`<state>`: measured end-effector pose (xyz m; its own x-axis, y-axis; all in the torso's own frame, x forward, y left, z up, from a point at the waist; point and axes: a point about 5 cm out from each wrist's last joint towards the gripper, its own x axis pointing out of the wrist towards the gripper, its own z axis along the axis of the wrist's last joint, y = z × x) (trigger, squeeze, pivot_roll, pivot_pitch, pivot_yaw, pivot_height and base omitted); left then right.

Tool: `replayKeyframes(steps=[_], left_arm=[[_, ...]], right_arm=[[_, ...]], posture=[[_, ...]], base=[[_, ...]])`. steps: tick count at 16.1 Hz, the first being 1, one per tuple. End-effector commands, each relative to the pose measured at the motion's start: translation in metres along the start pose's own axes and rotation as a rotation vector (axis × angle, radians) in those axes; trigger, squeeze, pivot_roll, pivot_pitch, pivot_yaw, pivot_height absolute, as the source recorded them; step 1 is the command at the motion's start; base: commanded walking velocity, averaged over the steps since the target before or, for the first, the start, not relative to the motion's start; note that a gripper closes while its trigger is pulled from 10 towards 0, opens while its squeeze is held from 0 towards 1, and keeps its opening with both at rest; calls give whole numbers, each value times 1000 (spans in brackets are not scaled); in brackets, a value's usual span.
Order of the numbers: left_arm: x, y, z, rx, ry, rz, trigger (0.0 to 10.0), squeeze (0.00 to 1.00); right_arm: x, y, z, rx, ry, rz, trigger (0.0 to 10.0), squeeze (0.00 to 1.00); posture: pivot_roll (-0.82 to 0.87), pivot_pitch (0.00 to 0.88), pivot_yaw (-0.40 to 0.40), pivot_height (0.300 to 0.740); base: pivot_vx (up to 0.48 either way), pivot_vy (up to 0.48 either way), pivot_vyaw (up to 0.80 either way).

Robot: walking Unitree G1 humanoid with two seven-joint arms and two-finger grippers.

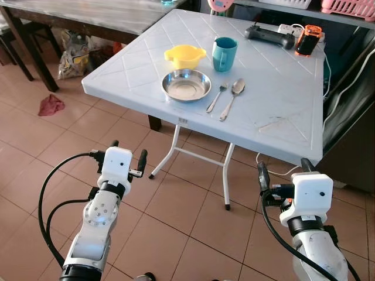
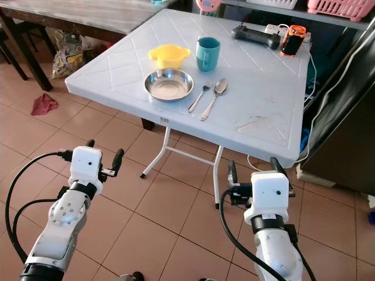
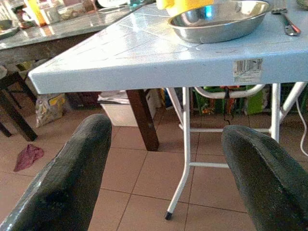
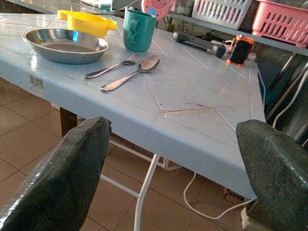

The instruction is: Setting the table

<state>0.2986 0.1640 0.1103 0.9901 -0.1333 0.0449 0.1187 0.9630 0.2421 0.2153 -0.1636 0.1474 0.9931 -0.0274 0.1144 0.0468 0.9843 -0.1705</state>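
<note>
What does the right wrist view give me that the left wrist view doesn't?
Right wrist: the teal mug, the spoon beside the fork, the orange device, pink basket. Left wrist: the dark wooden table leg, a red cloth on the floor. Both: the steel plate, the yellow bowl behind it, the table with its barcode sticker, open fingers.

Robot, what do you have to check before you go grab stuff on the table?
1. Left gripper open and empty: ok.
2. Right gripper open and empty: ok.
3. Grippers over the light blue folding table: not ok, both hang above the floor in front of it.
4. Steel plate, fork and spoon lying flat: ok.
5. Teal mug upright: ok.
6. Anything inside the yellow bowl: cannot tell.
</note>
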Motion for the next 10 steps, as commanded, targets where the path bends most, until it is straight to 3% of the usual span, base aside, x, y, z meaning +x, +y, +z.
replayKeyframes(steps=[1, 3, 6, 10], left_arm=[[1, -3, -3, -2, 11, -33, 10000, 0], [6, -12, 1, -5, -9, -65, 10000, 0], [8, -13, 0, -8, -5, -51, 10000, 0], [20, -1, 9, -8, -43, 41, 10000, 0]], right_arm=[[-2, 1, 2, -8, -8, 2, 10000, 0], [-9, 0, 2, -15, 3, -10, 10000, 0], [-11, -2, 0, -23, 11, -13, 10000, 0], [-6, -3, 4, -32, -3, -11, 10000, 0]], posture=[[-43, 137, 28, 740], [-55, 137, 30, 740], [-59, 137, 28, 740], [-57, 134, 23, 740]], base=[[0, 0, 0], [0, 0, 0], [0, 0, 0], [0, 0, 0]])
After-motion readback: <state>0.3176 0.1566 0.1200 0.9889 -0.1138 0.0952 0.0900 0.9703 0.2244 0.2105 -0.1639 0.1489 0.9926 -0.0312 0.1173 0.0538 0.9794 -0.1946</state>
